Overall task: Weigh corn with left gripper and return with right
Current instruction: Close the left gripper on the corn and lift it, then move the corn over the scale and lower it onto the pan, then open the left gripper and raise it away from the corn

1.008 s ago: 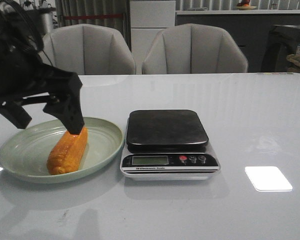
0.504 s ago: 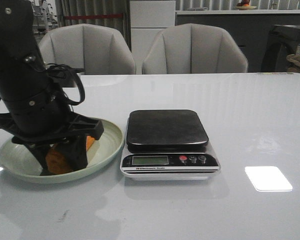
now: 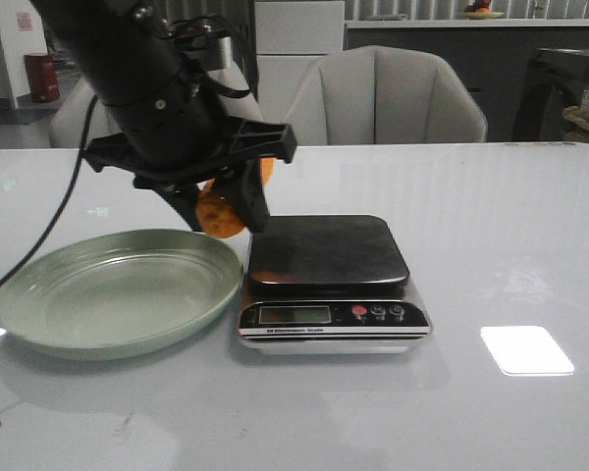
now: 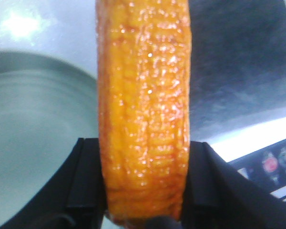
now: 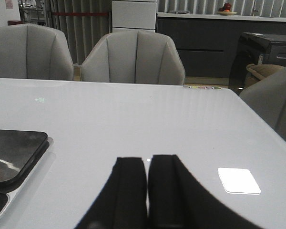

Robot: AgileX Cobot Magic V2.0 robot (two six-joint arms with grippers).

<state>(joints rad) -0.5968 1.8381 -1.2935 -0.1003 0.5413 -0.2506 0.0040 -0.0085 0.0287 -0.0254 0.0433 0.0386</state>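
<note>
I am seeing the left gripper (image 3: 221, 201) clamped on the corn (image 3: 223, 208), one black finger pressing each side of the cob. In the left wrist view the corn (image 4: 143, 109) is running lengthwise between the two fingers (image 4: 86, 181), its glossy orange kernel rows filling the middle of the picture. In the front view the cob is hanging clear in the air, touching neither dish nor scale, with its rounded end facing the camera. It is sitting above the gap between the plate (image 3: 118, 292) and the scale (image 3: 329, 285), just over the scale's rear left corner.

The left arm is reaching down from the upper left of the front view, with a thin black cable trailing off it toward the worktop's left edge.

The pale green plate is lying toward the left edge of the worktop (image 3: 491, 245), holding nothing that I can see. The scale is resting just beside it, near the middle of the worktop, with its black platform (image 3: 326, 250) bare; its display and three buttons are facing the front edge. I cannot read the display.

The right gripper (image 5: 147, 191) is showing only in its own wrist view, its two fingers partly open and holding nothing, hanging low over the bare worktop to the right of the scale (image 5: 12, 157).
</note>
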